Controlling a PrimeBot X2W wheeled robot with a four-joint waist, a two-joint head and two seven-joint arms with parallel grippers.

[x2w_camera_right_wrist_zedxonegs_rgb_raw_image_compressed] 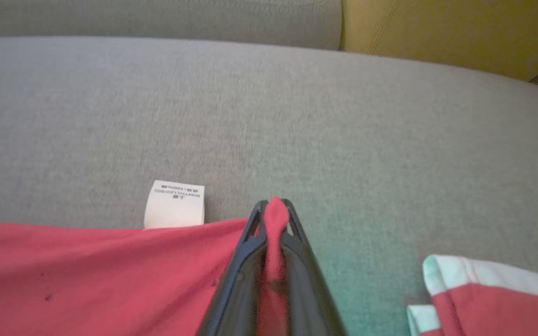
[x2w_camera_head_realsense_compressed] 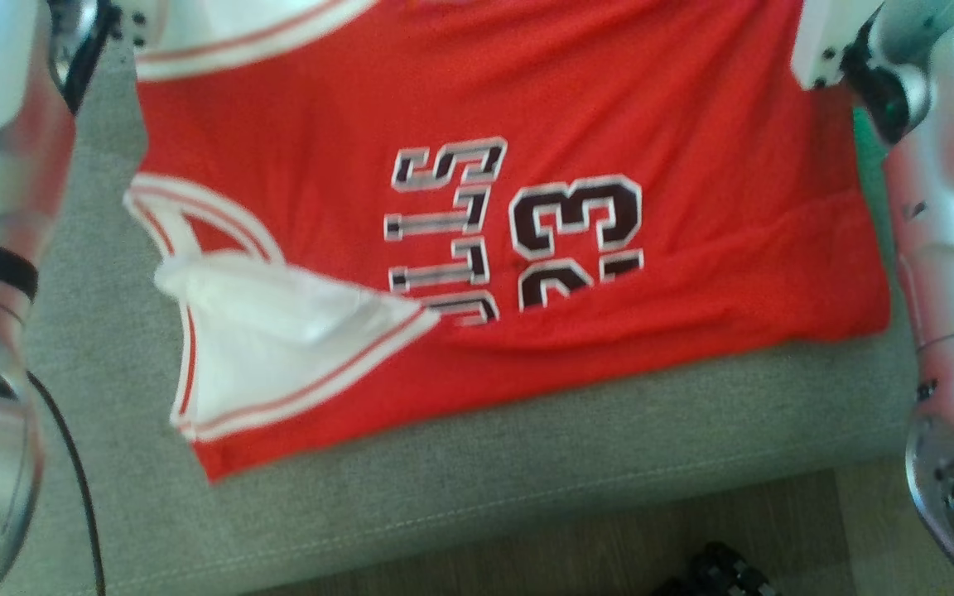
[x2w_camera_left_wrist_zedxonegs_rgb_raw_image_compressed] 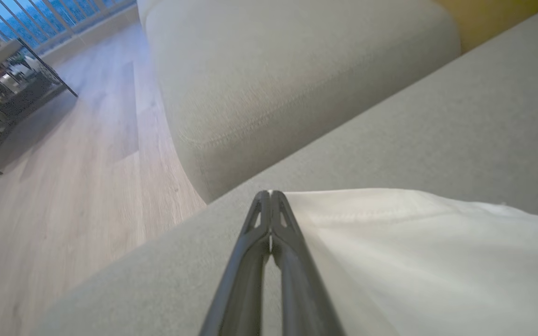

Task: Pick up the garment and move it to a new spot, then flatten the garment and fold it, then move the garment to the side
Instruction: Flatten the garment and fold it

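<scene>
The jersey (x2w_camera_head_realsense_compressed: 692,124) is spread across the grey cushion (x2w_camera_head_realsense_compressed: 527,463), number upward. One corner is turned over, so that its white lining (x2w_camera_head_realsense_compressed: 278,348) is shown. The right gripper (x2w_camera_right_wrist_zedxonegs_rgb_raw_image_compressed: 274,210) is closed on a pinch of the red edge, near the label (x2w_camera_right_wrist_zedxonegs_rgb_raw_image_compressed: 174,204); cloth is seen between its fingers. The left gripper (x2w_camera_left_wrist_zedxonegs_rgb_raw_image_compressed: 269,196) is fully shut at the border of the white cloth (x2w_camera_left_wrist_zedxonegs_rgb_raw_image_compressed: 414,242); whether any cloth is caught there cannot be told. The step is judged to be a two-point lift of one edge, for flattening or folding. Both ends should be raised together and level, and the cloth drawn only lightly taut, so that the thin pinch is not pulled out. The left hold should be confirmed before any pull is made.
</scene>
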